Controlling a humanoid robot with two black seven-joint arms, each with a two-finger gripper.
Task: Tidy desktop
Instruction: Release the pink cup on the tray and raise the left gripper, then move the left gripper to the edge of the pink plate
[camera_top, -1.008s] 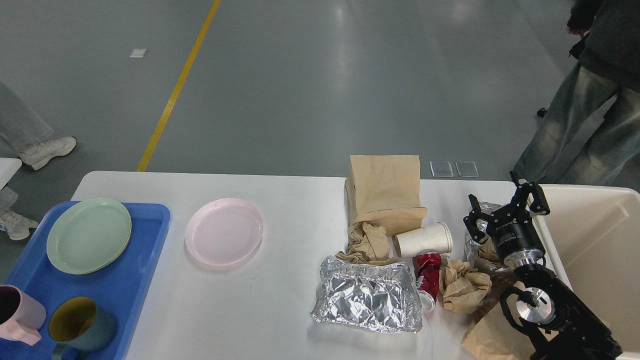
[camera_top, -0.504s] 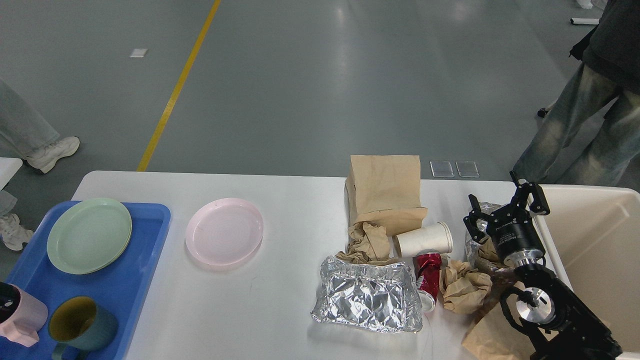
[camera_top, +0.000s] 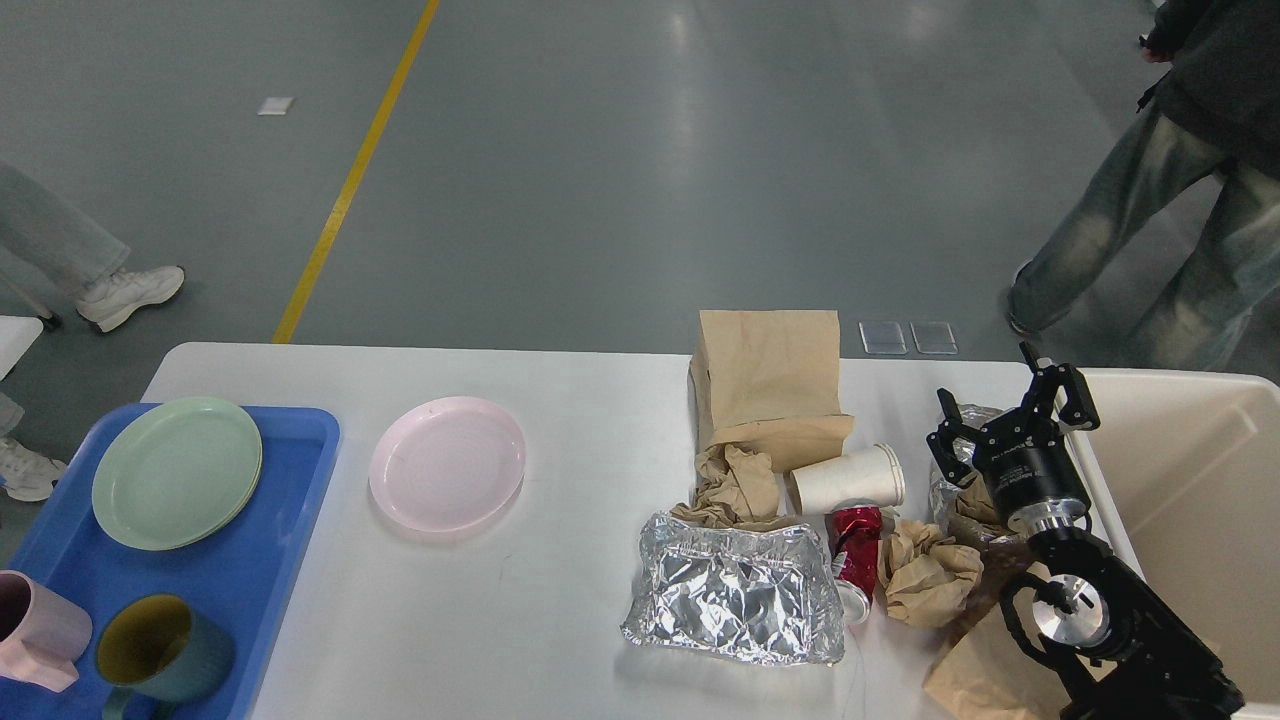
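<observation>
Desktop (camera_top: 560, 640) clutter sits mostly on the right half of the wide white surface, which fills the near part of the head view, with a blue tray (camera_top: 250, 600) overhanging its left end and a cream bin (camera_top: 1180, 480) at its right. On the tray lie a green plate (camera_top: 175, 470), a dark green mug (camera_top: 160, 655) and a pink mug (camera_top: 40, 630); a pink plate (camera_top: 447, 462) lies alone on the white top, just right of the tray. The rubbish is bunched together: a brown paper bag (camera_top: 770, 385) at the far side, a crumpled brown paper (camera_top: 735, 480) below it, a white paper cup (camera_top: 848, 478) on its side, a crushed red can (camera_top: 855, 555), a foil sheet (camera_top: 735, 590) nearest, and another paper wad (camera_top: 930, 570) to the right. The right gripper (camera_top: 1010, 420) hovers above the right end of this pile, beside the bin rim, fingers spread and holding nothing; the left arm is out of sight. My reading is that a dish-tidying step is in hand, between picks (nothing is gripped now). The next move likely calls for swinging the left gripper in from the left to the green plate on the blue tray, while the right gripper stays still.
</observation>
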